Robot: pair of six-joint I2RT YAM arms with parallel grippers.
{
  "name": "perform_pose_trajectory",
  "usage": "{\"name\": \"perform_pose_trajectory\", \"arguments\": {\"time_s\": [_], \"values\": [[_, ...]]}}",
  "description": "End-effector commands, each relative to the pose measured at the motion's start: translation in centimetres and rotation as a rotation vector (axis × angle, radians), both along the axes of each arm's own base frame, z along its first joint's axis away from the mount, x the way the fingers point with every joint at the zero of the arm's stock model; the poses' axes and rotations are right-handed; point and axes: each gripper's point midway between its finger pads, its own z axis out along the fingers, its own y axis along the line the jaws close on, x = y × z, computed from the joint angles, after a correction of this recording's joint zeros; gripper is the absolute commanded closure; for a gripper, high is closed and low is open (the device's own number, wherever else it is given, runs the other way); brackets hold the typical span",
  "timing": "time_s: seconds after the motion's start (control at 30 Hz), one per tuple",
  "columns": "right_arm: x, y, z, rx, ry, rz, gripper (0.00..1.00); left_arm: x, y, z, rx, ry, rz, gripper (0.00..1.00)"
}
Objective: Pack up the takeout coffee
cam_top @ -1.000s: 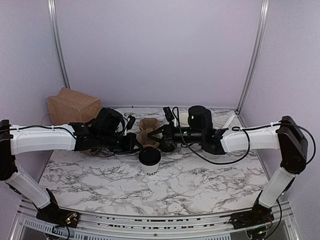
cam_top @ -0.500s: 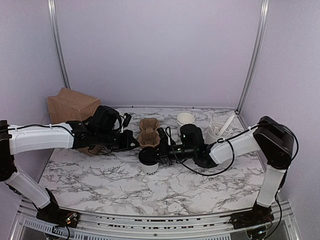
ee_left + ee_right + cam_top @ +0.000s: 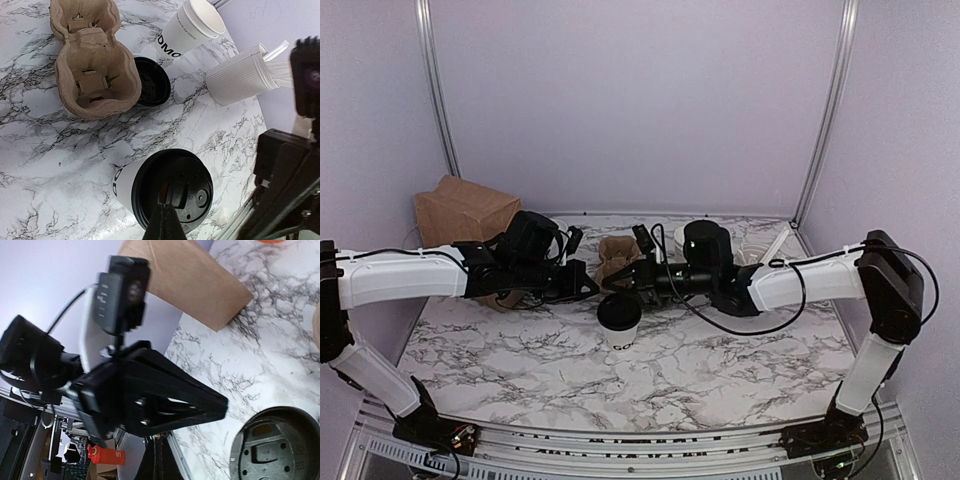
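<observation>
The takeout coffee (image 3: 619,322) stands upright mid-table, a white paper cup with dark lettering and a black lid (image 3: 173,191). My left gripper (image 3: 591,290) is shut and empty, its tip just left of and behind the cup; in the left wrist view its closed fingertips (image 3: 163,216) hover over the lid's near edge. From the right, my right gripper (image 3: 619,283) points in shut and empty, just behind the cup's rim. In the right wrist view its closed fingers (image 3: 156,452) sit at the bottom, the left gripper's black body (image 3: 150,400) fills the middle and the lid (image 3: 280,450) shows at lower right.
A brown pulp cup carrier (image 3: 92,65) lies behind the cup with a loose black lid (image 3: 151,88) beside it. Stacked lidless white cups (image 3: 189,29) and a ribbed white cylinder with utensils (image 3: 239,79) stand at the back right. A brown paper bag (image 3: 465,211) sits back left.
My right arm dipped low beside the cup half a second ago and has risen back behind it. The left arm has barely shifted. The cup has not moved.
</observation>
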Motion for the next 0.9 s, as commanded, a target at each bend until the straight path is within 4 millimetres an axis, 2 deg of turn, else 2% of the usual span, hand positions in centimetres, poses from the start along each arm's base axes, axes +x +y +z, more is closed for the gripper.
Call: {"name": "perform_pose_trajectory", "arguments": {"time_s": [0.0,0.07,0.13,0.2,0.33,0.4,0.47,0.57,0.87], "values": [[0.8,-0.7,5.4,0.067,-0.115,-0.028,1.0,-0.4,0.1,1.1,-0.013,-0.005,-0.012,1.0],[0.8,-1.0,4.8,0.054,-0.108,-0.04,1.0,-0.4,0.1,1.0,-0.012,-0.003,-0.011,1.0],[2.3,-2.0,2.9,0.033,-0.073,-0.079,1.0,-0.4,0.1,1.0,-0.014,-0.002,-0.012,1.0],[2.5,-2.3,0.0,-0.003,-0.019,-0.087,1.0,-0.4,0.0,0.9,-0.015,-0.001,-0.013,1.0],[2.2,-2.7,-7.4,-0.099,0.124,-0.092,1.0,-0.4,0.0,0.8,-0.014,0.001,-0.011,1.0],[1.8,-2.9,-9.4,-0.106,0.167,-0.089,1.0,-0.4,0.0,0.7,-0.012,0.002,-0.011,1.0],[1.7,-2.8,-9.1,-0.097,0.161,-0.09,1.0,-0.4,0.0,0.8,-0.014,0.002,-0.015,1.0],[2.4,-2.9,-7.6,-0.135,0.106,-0.107,1.0,-0.4,0.0,0.8,-0.013,0.001,-0.014,1.0],[3.3,-2.5,-0.9,-0.157,-0.068,-0.11,0.98,-0.3,-0.1,1.2,-0.021,-0.007,-0.015,1.0]]}}
